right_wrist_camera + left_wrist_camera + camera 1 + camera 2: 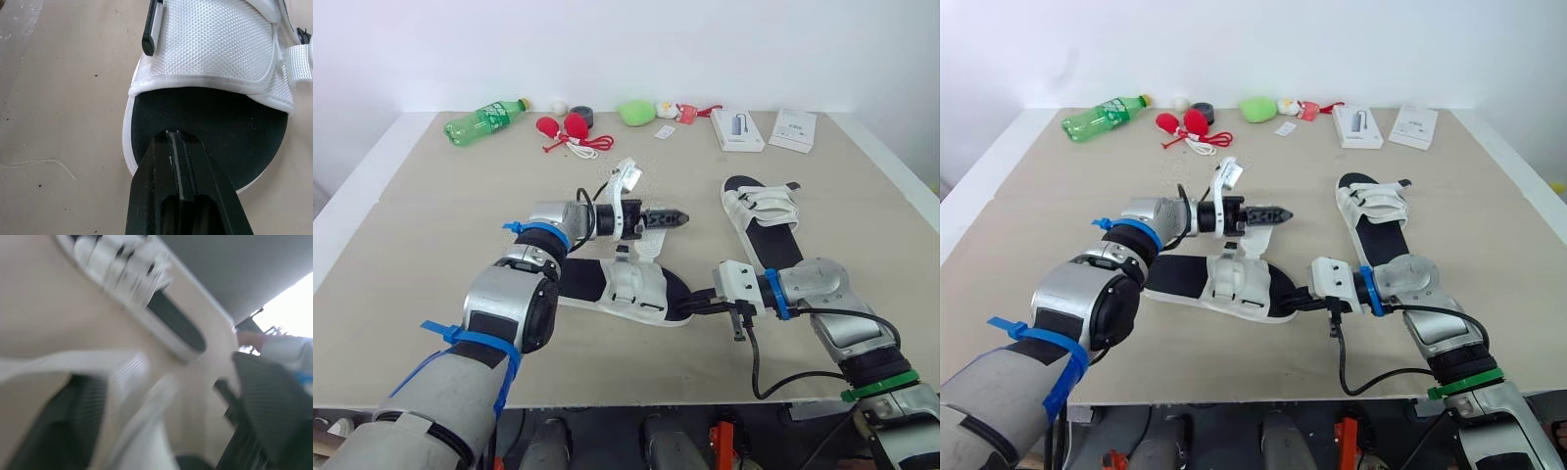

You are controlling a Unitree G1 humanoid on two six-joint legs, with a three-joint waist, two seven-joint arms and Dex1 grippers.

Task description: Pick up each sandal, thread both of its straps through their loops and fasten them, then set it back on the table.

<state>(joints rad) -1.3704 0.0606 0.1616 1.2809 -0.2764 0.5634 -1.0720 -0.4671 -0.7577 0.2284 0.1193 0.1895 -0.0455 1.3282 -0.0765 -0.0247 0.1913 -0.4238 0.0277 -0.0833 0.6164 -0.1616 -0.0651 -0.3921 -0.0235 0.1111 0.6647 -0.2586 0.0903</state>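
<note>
we are pinning the near sandal (636,294), lying by the table's (431,215) front edge, with the right gripper (172,134), its fingers pressed together on the toe end so it cannot slide. a strap (626,181) is draping over the raised left gripper (677,216), likely for threading; that gripper is not clamped yet.

sandals 2: near sandal (636,289), far sandal (762,220) | claws 2: left claw (677,217), right claw (702,303) | white boxes 2: bigger box (737,128), smaller box (793,129) | red bulbs (576,123) 2 | green bottle (484,119) 1 | green lump (635,112) 1 | black roll (582,115) 1 | white ball (558,106) 1 | small card (665,132) 1
</note>
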